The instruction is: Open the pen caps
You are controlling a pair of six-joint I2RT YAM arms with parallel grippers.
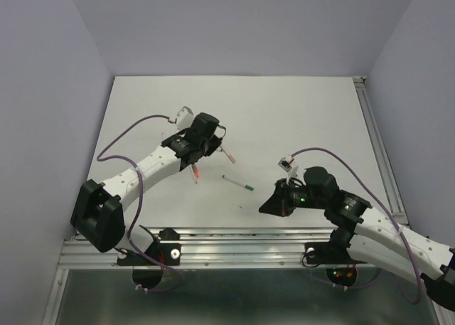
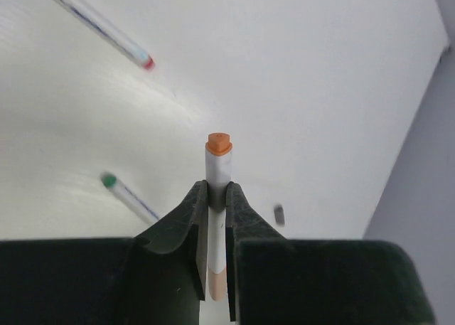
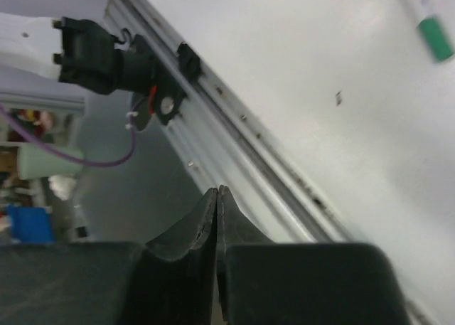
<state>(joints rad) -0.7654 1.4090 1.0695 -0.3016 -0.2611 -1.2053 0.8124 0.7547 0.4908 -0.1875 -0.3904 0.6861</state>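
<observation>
My left gripper (image 2: 217,186) is shut on a white pen barrel (image 2: 219,170), held above the table with its orange cap (image 2: 219,144) sticking out past the fingertips. From above, this gripper (image 1: 190,160) hangs over the table's middle left with the orange end (image 1: 194,173) below it. A red-ended pen (image 2: 99,26) and a green-capped pen (image 2: 128,195) lie loose on the table; the green cap (image 3: 434,39) also shows in the right wrist view. My right gripper (image 3: 217,190) is shut on nothing, raised near the front rail (image 1: 264,207).
The metal rail (image 3: 270,168) runs along the table's near edge just beyond my right fingertips. A small dark speck (image 2: 279,214) lies on the white table (image 1: 298,119). Purple walls stand on three sides, and a rail (image 1: 377,147) edges the right side.
</observation>
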